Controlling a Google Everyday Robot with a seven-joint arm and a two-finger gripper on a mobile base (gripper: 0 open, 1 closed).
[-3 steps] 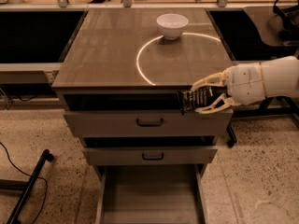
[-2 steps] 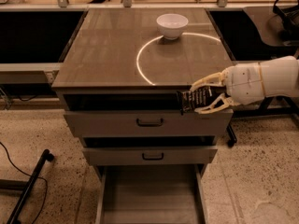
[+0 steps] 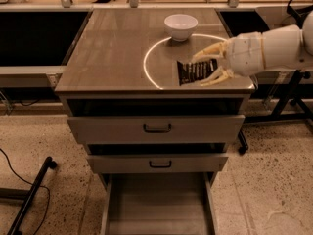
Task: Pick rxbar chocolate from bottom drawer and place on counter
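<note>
Your counter (image 3: 112,48) lies straight under the load, with the bottom drawer (image 3: 156,209) open well below it. The gripper (image 3: 197,72) reaches in from the right over the front right corner, fingers clamped on the rxbar chocolate (image 3: 187,73), whose long axis points left toward the bright arc (image 3: 149,77). You cannot tell whether the bar touches the top, so lower gently.

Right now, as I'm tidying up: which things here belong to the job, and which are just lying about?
Job: snack bar, clamped in the gripper over the counter; open bottom drawer.
Lying about: white bowl on the counter; top drawer; middle drawer.
</note>
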